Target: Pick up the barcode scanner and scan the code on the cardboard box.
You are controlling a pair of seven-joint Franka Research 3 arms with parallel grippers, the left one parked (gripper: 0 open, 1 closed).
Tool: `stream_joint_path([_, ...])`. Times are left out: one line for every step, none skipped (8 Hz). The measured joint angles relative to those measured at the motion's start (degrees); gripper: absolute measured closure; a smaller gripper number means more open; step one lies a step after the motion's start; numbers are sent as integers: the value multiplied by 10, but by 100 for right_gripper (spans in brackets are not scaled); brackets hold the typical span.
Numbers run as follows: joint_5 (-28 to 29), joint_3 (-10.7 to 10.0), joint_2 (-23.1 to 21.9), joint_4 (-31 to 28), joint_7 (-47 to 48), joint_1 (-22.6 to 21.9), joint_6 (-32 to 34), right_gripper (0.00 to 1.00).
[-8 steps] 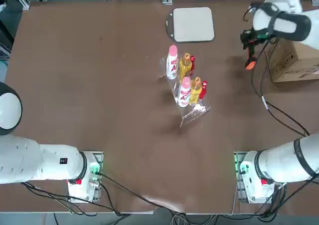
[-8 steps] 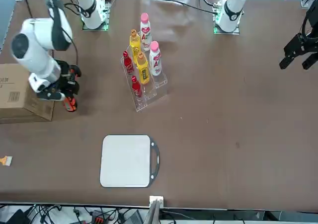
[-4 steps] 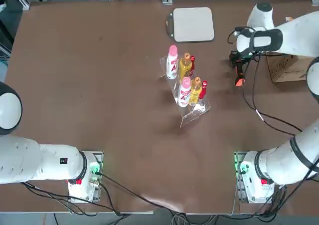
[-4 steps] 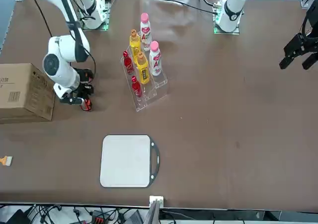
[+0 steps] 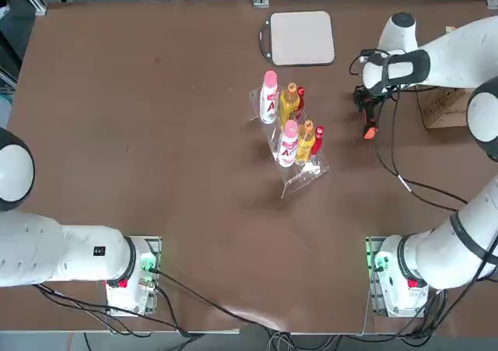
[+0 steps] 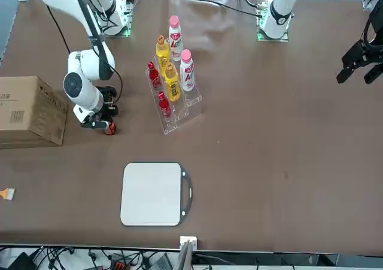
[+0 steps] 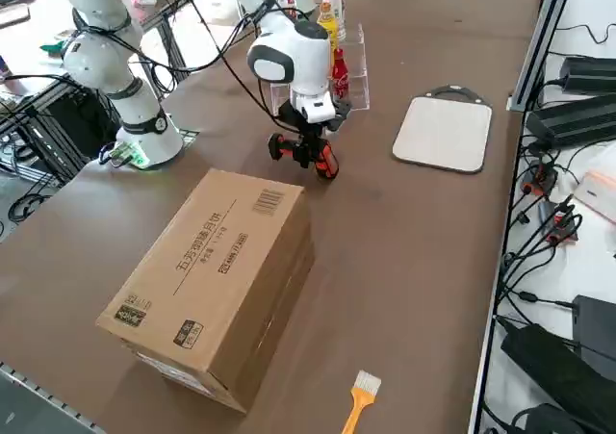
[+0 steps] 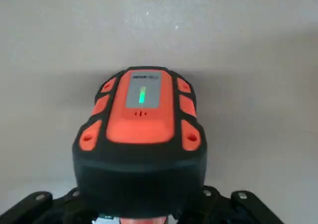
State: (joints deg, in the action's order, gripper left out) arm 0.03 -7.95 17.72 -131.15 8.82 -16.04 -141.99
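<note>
My right gripper (image 5: 367, 111) is shut on the barcode scanner (image 5: 369, 130), a black device with an orange-red end. It hangs low over the brown table, between the bottle rack and the cardboard box (image 5: 454, 102). From the front, the gripper (image 6: 103, 115) and scanner (image 6: 108, 127) are clear of the box (image 6: 27, 111), with a gap of table between them. The side view shows the scanner (image 7: 310, 153) beyond the box's (image 7: 217, 270) far end, where a printed barcode label sits on top. In the wrist view the scanner (image 8: 141, 119) has a green light on its orange top.
A clear rack of bottles (image 5: 289, 125) stands close to the scanner on the side away from the box. A flat white board (image 5: 299, 38) lies at the far edge. My right arm's cable (image 5: 405, 181) trails back over the table. A small brush (image 7: 361, 395) lies past the box.
My right arm has carried the scanner away from the box's side toward the bottle rack and come lower. The grip on the scanner has stayed shut.
</note>
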Motion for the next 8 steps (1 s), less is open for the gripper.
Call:
stream_joint_path([0,-1,1,0,0,0,-4,59])
stream_joint_path([0,-1,4,0,0,0,-10,58])
stream_joint_path([0,-2,6,0,0,0,-11,49])
stream_joint_path([0,-2,6,0,0,0,-12,43])
stream_joint_path([0,-2,6,1,0,1,-12,33])
stream_joint_path([0,-2,5,3,0,0,-12,28])
stream_joint_path([0,-2,2,6,0,0,-12,12])
stream_joint_path([0,-3,-12,12,0,0,-1,0])
